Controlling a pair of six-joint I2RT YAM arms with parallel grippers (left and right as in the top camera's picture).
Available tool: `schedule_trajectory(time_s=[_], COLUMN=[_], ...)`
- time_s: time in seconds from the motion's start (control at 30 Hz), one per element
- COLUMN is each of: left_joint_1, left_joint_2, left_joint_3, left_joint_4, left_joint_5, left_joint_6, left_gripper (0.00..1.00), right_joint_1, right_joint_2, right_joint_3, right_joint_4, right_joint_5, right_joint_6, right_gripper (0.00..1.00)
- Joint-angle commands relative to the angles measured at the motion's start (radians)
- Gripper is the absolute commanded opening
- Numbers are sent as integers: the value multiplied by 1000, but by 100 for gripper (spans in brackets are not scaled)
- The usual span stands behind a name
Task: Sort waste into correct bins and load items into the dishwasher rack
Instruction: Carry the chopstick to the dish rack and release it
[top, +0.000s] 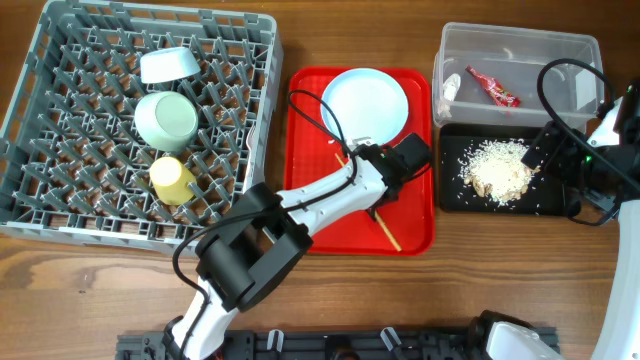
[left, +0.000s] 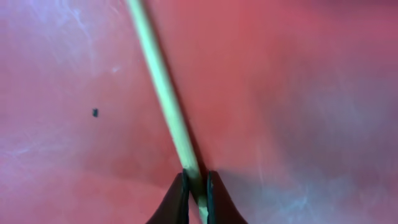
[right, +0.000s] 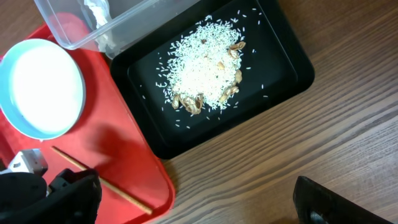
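My left gripper (top: 384, 196) (left: 196, 190) is low over the flat red tray (top: 310, 215) and shut on the thin wooden stick (top: 390, 235) (left: 160, 81). The white plate (top: 365, 102) (right: 40, 87) lies on that tray. The clear tub (top: 515, 45) holds the red wrapper (top: 492, 88) and the white scrap (top: 449, 90). The black tray (top: 455, 195) (right: 292, 74) holds the rice leftovers (top: 497, 167) (right: 205, 65). The grey rack (top: 60, 205) holds the small white bowl (top: 168, 65), green bowl (top: 166, 120) and yellow cup (top: 171, 178). My right gripper (top: 548, 152) (right: 199, 208) is open and empty. The fork is out of view.
The red tray (right: 124, 155) lies between the rack and the two bins, close against the black tray. Bare wooden table (right: 261, 168) runs along the front. The left arm reaches across the tray from the front, with its cable looping over the tray's left side.
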Motion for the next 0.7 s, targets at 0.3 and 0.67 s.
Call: schedule_trajectory(time_s=[0.3,0.67], left_joint_1=[109,397], left_joint_2=[-162,-468], left_joint_3=[-28,-28], left_joint_4=[-61,-132], left_joint_5=[18,14], left_joint_6=[173,668], left_gripper=[4,4], right_joint_1=[-4,-4], right_joint_2=[4,4], right_joint_3=[-3,-3], right_joint_4=[-2,0], right_joint_5=[10,10], right_joint_6=[15,15], right_gripper=[100,100])
